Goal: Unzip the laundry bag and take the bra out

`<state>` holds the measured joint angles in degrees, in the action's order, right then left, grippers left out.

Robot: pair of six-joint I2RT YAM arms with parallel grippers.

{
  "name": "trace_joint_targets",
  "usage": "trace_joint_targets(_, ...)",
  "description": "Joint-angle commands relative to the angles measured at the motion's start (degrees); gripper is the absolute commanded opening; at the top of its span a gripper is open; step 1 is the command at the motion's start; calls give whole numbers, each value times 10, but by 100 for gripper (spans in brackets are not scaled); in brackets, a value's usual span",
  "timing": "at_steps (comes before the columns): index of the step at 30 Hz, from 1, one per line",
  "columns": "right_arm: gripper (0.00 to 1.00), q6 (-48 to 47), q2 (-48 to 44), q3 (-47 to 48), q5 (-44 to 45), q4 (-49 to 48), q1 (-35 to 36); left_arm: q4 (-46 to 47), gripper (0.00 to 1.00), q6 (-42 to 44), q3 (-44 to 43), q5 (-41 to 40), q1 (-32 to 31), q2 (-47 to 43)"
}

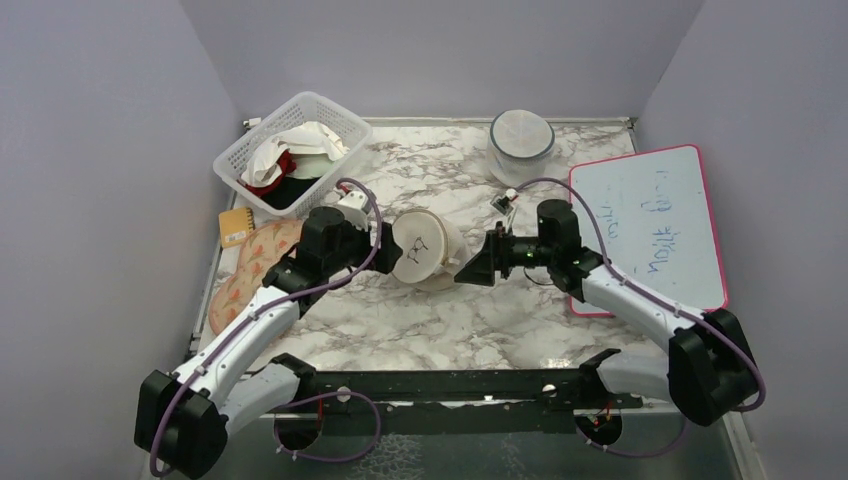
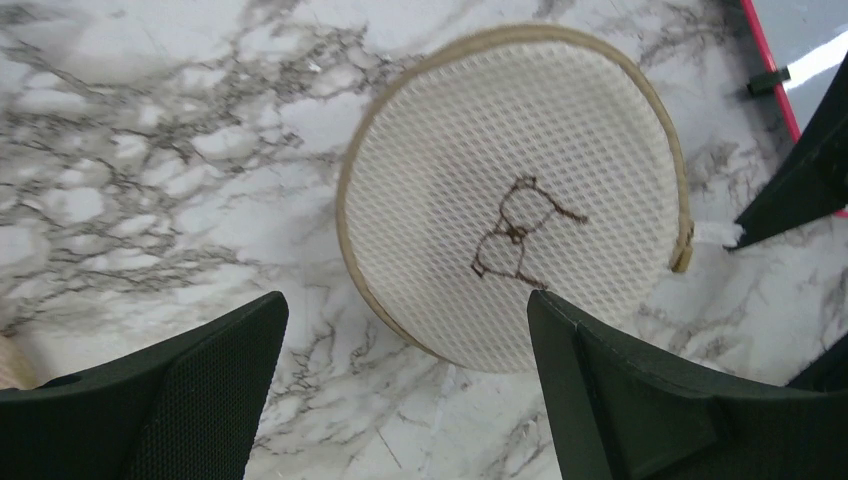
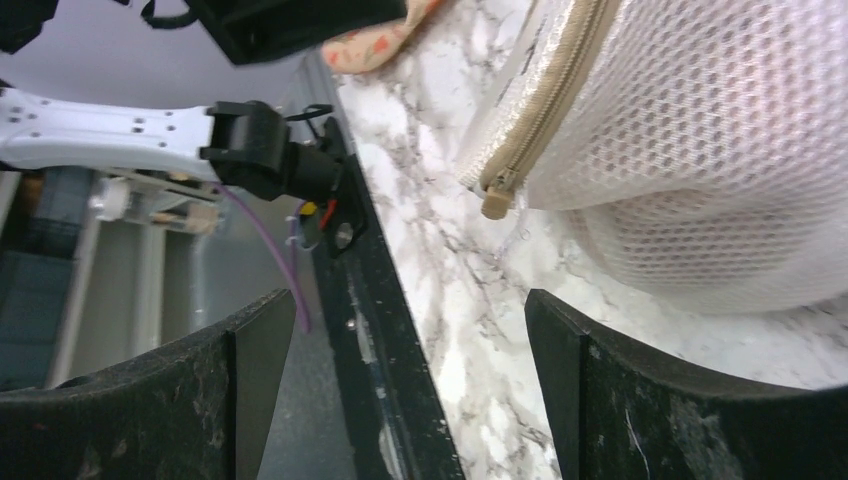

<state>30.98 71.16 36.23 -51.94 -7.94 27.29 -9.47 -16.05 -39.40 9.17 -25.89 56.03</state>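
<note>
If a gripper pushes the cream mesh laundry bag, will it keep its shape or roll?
The laundry bag looks like soft mesh, so its wall probably dents when pinched. Its beige rim likely keeps the face round. Tilted on its curved side, it may roll.

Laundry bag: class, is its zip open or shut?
Shut, as far as visible: in the right wrist view the laundry bag has its zip closed along the tape up to the pull. The rest is hidden.

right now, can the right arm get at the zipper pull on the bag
Probably yes. The right end effector is open and close to the bag. The zipper pull sits in plain view just ahead of it, with nothing in between.
</note>
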Motion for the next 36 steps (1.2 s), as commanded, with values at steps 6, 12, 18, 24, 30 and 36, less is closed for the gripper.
trace_joint_targets(6, 85, -130, -124, 55, 189, 134, -1, 33, 77, 66, 26, 57, -115, -40)
trace_joint_targets(12, 88, -190, -234, 24, 246, 87, -1, 172, 78, 286, 108, 85, -181, -92)
trace_joint_targets(18, 100, -234, -326, -75, 269, -51, -1, 217, 71, 376, 117, 51, -223, -30)
trace_joint_targets(24, 100, -221, -374, -135, 287, -131, -1, 287, 60, 427, 124, -84, -280, 41)
trace_joint_targets(30, 100, -217, -374, -126, 289, -74, -1, 341, 54, 399, 131, -84, -280, 96)
trace_joint_targets(36, 96, -220, -369, -137, 311, -77, -1, 345, 31, 359, 120, -123, -268, 127)
